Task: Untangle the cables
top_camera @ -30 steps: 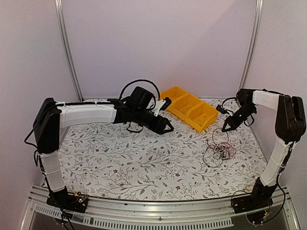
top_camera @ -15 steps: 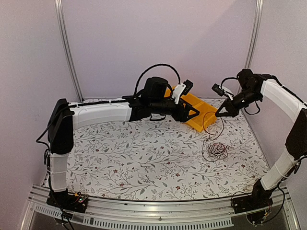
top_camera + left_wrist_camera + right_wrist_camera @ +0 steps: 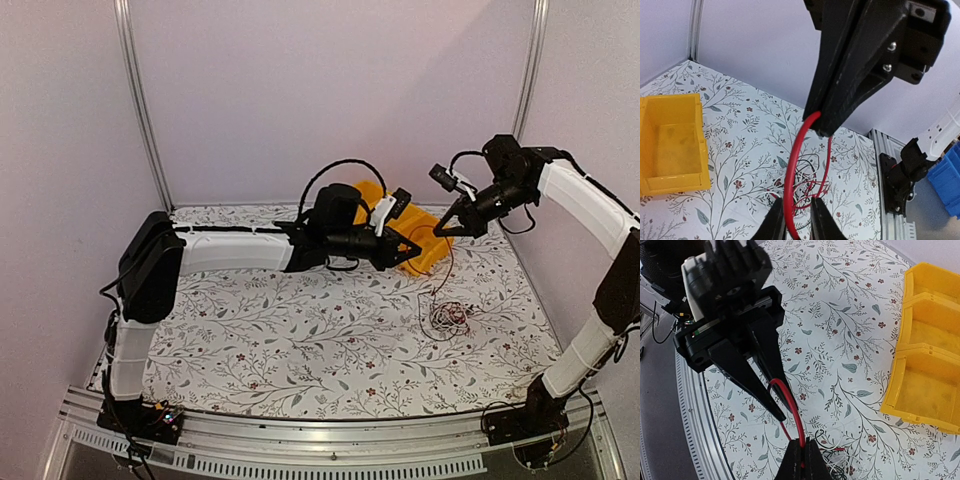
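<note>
The cables lie as a small tangle of black, white and red wires on the flowered table, at right of centre. A red cable rises out of it. High over the table, my right gripper is shut on this red cable, and in the left wrist view the right gripper hangs just above. My left gripper has its two fingers close on either side of the same cable, a short way from the right one. In the top view the left gripper and right gripper nearly meet. The tangle lies below both.
A yellow three-compartment bin stands just behind the grippers; the bin fills the right of the right wrist view. A blue bin sits off the table past the aluminium frame. White walls close the back and sides.
My left arm has reached right to the right gripper, and its jaws have closed in round the red cable. My right gripper has risen and shifted left, drawing the cable up from the tangle.
</note>
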